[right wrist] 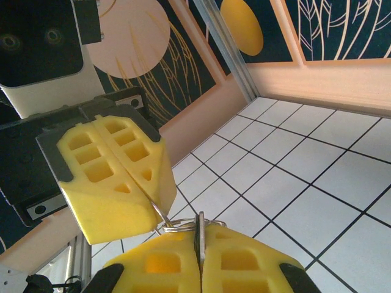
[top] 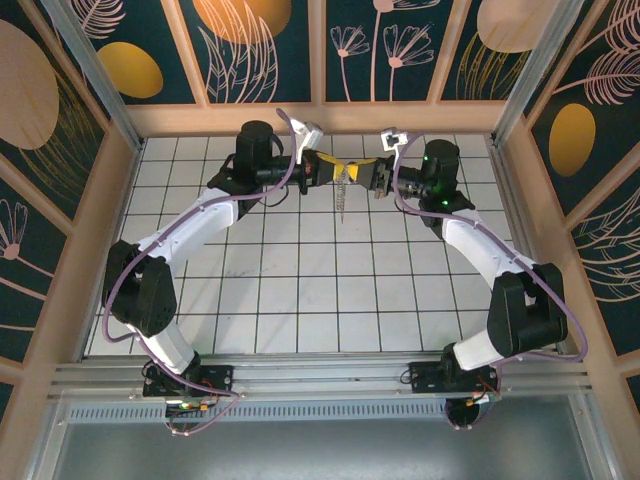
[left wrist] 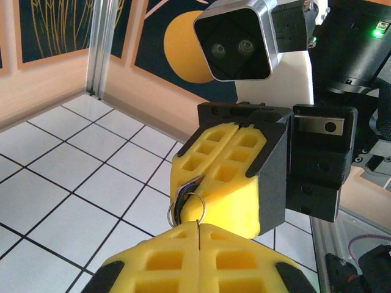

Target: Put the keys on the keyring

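Observation:
My two grippers meet tip to tip above the far middle of the table. The left gripper (top: 334,172) (left wrist: 198,224) is shut on the keyring (left wrist: 204,207), a thin silvery wire loop that sticks out of its yellow fingertips. The right gripper (top: 359,173) (right wrist: 199,227) is shut on a key (right wrist: 200,242), seen edge-on between its pads. The keyring (right wrist: 178,227) lies against the key's top edge. In the left wrist view the key's dark head (left wrist: 181,201) shows at the right gripper's fingers (left wrist: 226,171), inside the loop. A jagged silvery piece (top: 342,198) hangs below the grippers.
The white tiled table (top: 300,290) is boxed in by wooden side walls (top: 95,230) and a back ledge (top: 320,118). Both arms arch in from the near edge, the left arm (top: 190,235) and the right arm (top: 490,255).

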You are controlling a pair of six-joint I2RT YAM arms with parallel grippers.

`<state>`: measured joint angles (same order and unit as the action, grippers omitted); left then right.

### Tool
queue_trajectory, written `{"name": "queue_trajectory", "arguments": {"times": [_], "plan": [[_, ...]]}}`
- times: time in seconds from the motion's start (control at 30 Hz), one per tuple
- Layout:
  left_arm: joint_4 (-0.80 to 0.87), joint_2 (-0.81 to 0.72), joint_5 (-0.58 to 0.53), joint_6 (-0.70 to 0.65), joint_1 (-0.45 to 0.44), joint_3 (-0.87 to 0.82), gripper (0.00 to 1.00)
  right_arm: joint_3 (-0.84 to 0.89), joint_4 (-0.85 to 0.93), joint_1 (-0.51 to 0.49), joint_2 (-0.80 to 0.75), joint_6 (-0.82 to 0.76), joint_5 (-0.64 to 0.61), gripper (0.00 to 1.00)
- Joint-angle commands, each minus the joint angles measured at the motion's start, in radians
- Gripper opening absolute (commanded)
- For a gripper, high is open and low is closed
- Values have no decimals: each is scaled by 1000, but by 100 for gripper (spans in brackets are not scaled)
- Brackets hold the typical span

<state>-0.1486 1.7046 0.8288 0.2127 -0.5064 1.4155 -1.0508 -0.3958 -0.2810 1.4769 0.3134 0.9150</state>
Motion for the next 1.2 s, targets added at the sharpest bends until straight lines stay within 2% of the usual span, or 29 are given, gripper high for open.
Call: {"name": "queue_trajectory", "arguments": {"times": [0.0, 0.13, 0.23, 0.3, 0.4, 0.5, 0.7, 0.8, 1.17], "plan": [[-12, -1, 49, -16, -9, 27, 0, -2, -32, 19, -12, 5, -13, 0], [-56, -12, 24, 15, -9, 2, 2, -12, -26, 19, -6, 7, -19, 0], [-144, -37, -18, 72, -8, -50, 28, -21, -2, 19, 5, 0, -29, 0], [-206, -63, -56, 112, -7, -93, 41, -30, 21, 20, 17, -10, -34, 0], [-294, -105, -133, 173, -7, -159, 51, -43, 56, 19, 42, -28, -42, 0], [-333, -147, -248, 222, -7, -212, 57, -51, 88, 21, 75, -45, -57, 0], [-387, -224, -434, 301, -7, -321, 62, -63, 94, 22, 151, -44, -71, 0], [-383, -248, -480, 323, -7, -352, 63, -103, 102, 23, 211, -40, -63, 0], [-352, -287, -531, 310, -7, -398, 66, -453, 169, 15, 506, -7, -16, 0]]}}
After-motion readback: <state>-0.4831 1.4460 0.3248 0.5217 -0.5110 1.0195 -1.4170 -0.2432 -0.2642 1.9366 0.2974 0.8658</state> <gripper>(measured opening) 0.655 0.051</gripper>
